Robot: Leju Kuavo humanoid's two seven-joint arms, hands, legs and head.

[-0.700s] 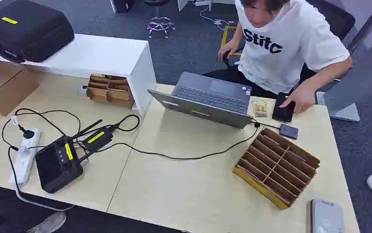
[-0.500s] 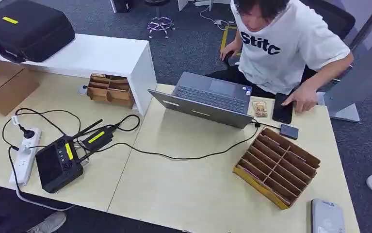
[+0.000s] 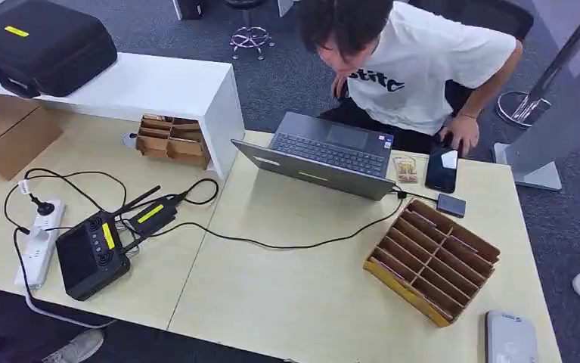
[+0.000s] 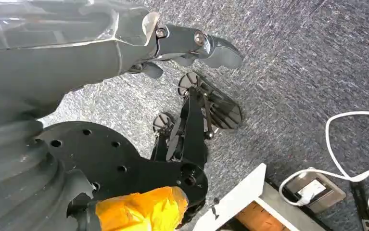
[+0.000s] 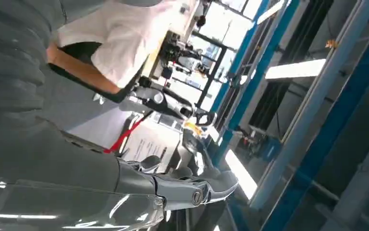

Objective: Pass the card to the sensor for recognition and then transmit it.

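A wooden slotted rack (image 3: 432,261) lies on the right part of the table, with thin card edges showing in a few slots. A flat grey device (image 3: 510,338) sits at the table's near right corner, and a small dark box (image 3: 451,205) lies just behind the rack. My left hand (image 4: 187,45) hangs over grey carpet, fingers stretched out, holding nothing. My right hand (image 5: 182,185) is away from the table with its fingers extended and nothing in them.
A person in a white shirt (image 3: 415,72) leans over an open laptop (image 3: 324,155), one hand by a black phone (image 3: 441,170). A cable (image 3: 286,243) crosses the table. A black controller (image 3: 94,253), power strip (image 3: 38,242) and white shelf (image 3: 143,87) stand left.
The person has bent forward and left over the laptop, and their hand has slid off the phone toward the table's far edge. Nothing on the table has moved.
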